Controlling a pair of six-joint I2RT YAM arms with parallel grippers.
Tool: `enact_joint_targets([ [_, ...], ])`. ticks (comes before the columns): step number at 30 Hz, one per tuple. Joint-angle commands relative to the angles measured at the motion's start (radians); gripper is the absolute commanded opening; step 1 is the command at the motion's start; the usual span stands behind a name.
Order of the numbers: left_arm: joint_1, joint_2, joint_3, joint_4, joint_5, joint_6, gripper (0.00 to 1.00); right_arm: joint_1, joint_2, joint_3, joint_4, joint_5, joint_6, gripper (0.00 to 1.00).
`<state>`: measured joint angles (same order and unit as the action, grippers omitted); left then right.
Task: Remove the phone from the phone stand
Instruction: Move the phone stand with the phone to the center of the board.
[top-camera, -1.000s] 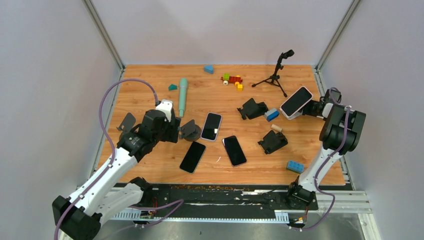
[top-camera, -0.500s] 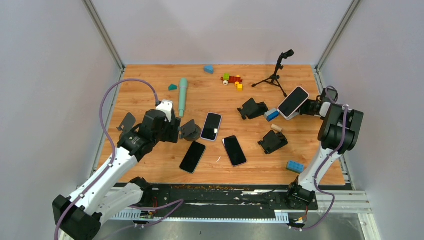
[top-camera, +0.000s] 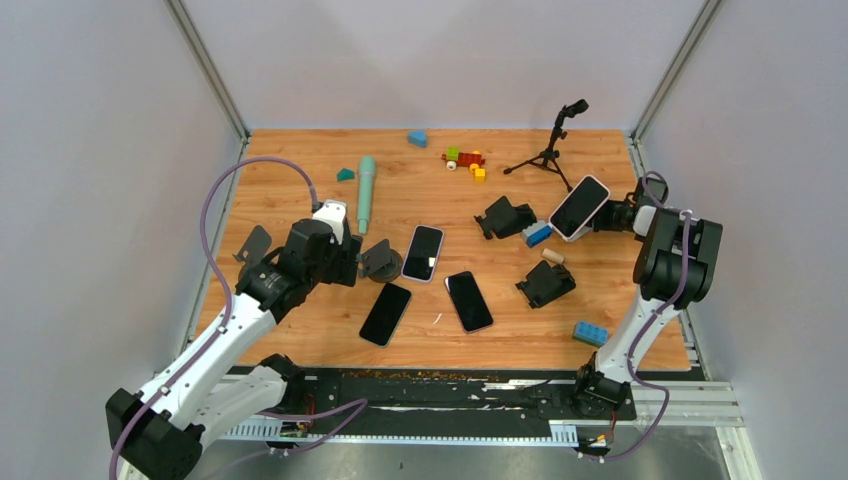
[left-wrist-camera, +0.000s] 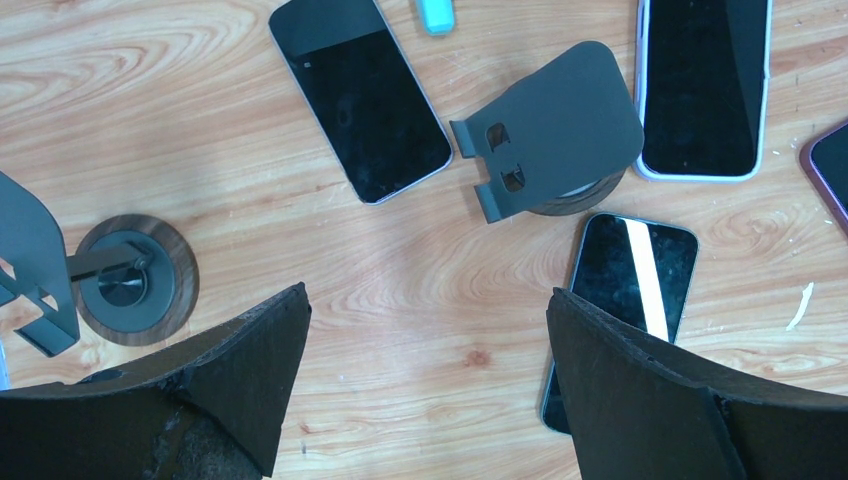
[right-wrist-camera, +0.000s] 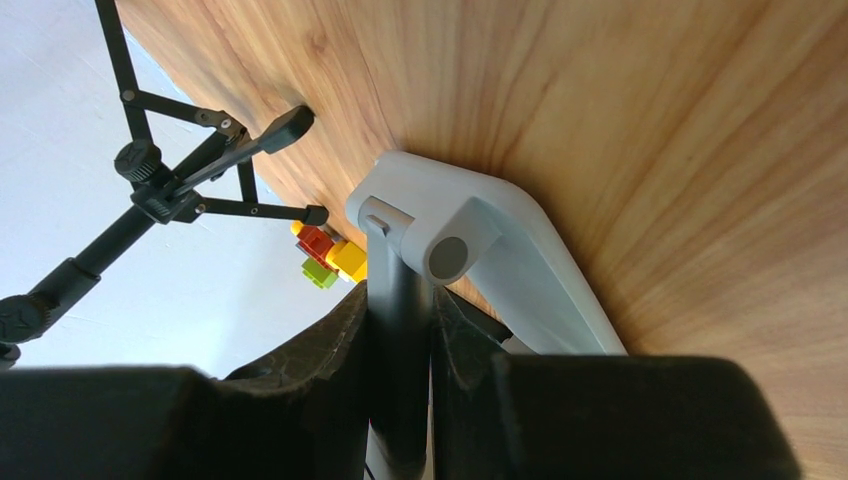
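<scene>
Now | right hand pinches post of tilted phone's stand, elbow raised | left hand spread, facing down over table

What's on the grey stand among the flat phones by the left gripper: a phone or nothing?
Empty. The stand shows a bare plate and bare lip; the phones around it lie flat on the table.
</scene>
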<state>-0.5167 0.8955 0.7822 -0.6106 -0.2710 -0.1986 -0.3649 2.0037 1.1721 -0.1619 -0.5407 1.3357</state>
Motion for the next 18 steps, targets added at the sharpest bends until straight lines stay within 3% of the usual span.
enact_joint_targets([
  [1,-0.003,0.002,0.006,0.011,0.004,0.007,0.95,0.060,0.013,-0.073,-0.145,0.013,-0.068,0.20],
  [18,-0.003,0.001,0.006,0.011,0.013,0.005,0.96,0.128,-0.116,-0.216,-0.123,0.021,-0.058,0.20],
])
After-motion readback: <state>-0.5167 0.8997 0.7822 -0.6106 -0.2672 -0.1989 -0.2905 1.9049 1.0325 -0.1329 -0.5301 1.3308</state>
